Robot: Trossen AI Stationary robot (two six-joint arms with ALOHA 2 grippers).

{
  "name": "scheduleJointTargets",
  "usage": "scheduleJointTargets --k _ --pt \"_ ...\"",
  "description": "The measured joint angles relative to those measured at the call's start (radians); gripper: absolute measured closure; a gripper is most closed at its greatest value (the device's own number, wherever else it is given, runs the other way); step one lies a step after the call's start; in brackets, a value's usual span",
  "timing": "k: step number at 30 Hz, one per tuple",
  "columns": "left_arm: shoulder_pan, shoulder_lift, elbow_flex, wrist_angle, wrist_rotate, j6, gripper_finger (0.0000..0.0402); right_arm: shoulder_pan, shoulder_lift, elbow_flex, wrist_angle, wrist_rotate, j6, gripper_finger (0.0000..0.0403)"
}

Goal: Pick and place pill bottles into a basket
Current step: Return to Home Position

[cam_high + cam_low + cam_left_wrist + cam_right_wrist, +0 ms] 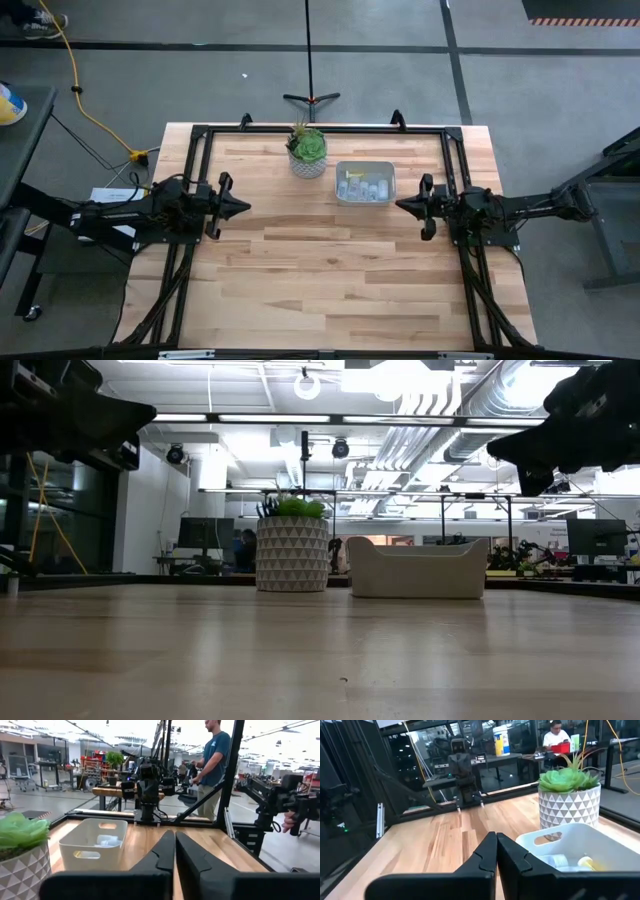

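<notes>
From above, my left claw (243, 207) hangs by the desk's (330, 290) left edge. My right claw (401, 205) hangs by the right edge, near the basket (366, 163), which sits toward the far edge with the bottles (365, 187) inside. At table height, the basket stands just beside the plant (292, 550). The wrist cameras show my left fingers slightly apart and my right fingers pressed together, both empty. To get home cleanly, I'd draw both arms straight back and level, keeping my right one clear of the basket's rim.

The basket (392, 184), a small translucent grey-white rectangular bin with rounded corners and slot handles, stands upright on the counter (330, 270) just beside the potted plant (307, 150), not touching it. The pill bottles (366, 187), tiny whitish cylinders and one yellowish, lie clustered inside it.
</notes>
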Motion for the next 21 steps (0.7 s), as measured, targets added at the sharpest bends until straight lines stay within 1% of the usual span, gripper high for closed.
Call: scheduleJointTargets --k 3,6,7,11,13,15,18,21 --pt "0.0 0.0 0.0 -0.006 0.001 0.0 0.038 0.0 0.0 0.0 0.003 0.0 -0.007 0.0402" --pt "0.0 0.0 0.0 -0.003 0.001 0.013 0.0381 0.0 0.0 0.0 0.009 -0.016 -0.058 0.0402" --pt "0.0 0.0 0.0 0.007 -0.004 0.015 0.0379 0.0 0.0 0.0 0.01 -0.026 -0.081 0.0402" --pt "0.0 0.0 0.0 0.058 -0.032 0.009 0.0348 0.0 0.0 0.0 0.011 -0.033 -0.124 0.0402" --pt "0.0 0.0 0.0 0.054 -0.035 0.02 0.0343 0.0 0.0 0.0 0.012 -0.037 -0.133 0.0402" --pt "0.0 0.0 0.0 0.036 -0.033 0.024 0.0352 0.0 0.0 0.0 0.012 -0.047 -0.142 0.0402" --pt "0.0 0.0 0.0 0.006 -0.025 0.021 0.0379 0.0 0.0 0.0 0.012 -0.051 -0.139 0.0402" --pt "0.0 0.0 0.0 0.001 -0.025 0.018 0.038 0.0 0.0 0.0 0.011 -0.026 -0.094 0.0402"
